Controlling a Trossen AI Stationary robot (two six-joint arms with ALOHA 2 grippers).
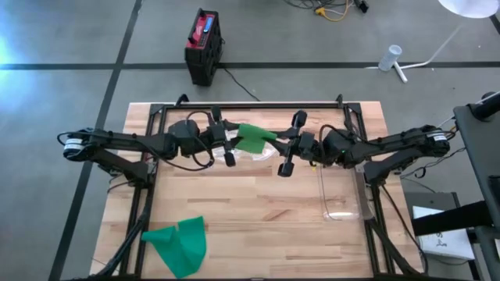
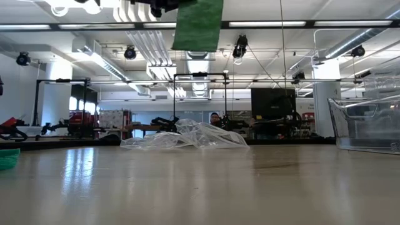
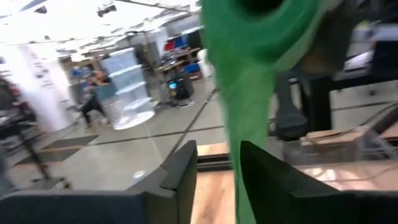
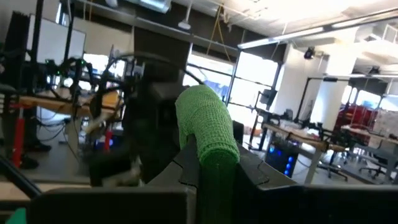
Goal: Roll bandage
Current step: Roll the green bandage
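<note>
While held aloft between both arms above the rear middle of the pale wooden plank surface (image 1: 258, 226): one green elastic woven bandage (image 1: 254, 139), partly rolled.

Left gripper (image 1: 227, 145): beside the bandage's loose end. Fingers (image 3: 180, 177) slightly parted, the strip passing the gap between them, no firm clamp visible; probably serving as a guide so the tail feeds straight.

Right gripper (image 1: 287, 150): at the bandage's rolled end. Fingers (image 4: 249, 171) clenched, grasping the green roll, which stands up from between them in the right wrist view; probably held so to act as the winding core.

Raised position, well clear of the surface: judged to keep the hanging tail free of drag and snags while wound.

Appearance of bandage: matte, ribbed crepe weave; rolled end a loose, open curl; free part a flat band hanging straight down in the low view, lower edge cut square, no twist seen.

Also listed:
- second green bandage (image 1: 178, 242), crumpled flat, front left of surface, well apart from the arms
- crinkled clear plastic wrapper (image 2: 184, 136), lying on the surface below the grippers
- clear plastic rectangular bin (image 1: 341, 191), right side of surface, contents not discernible
</note>
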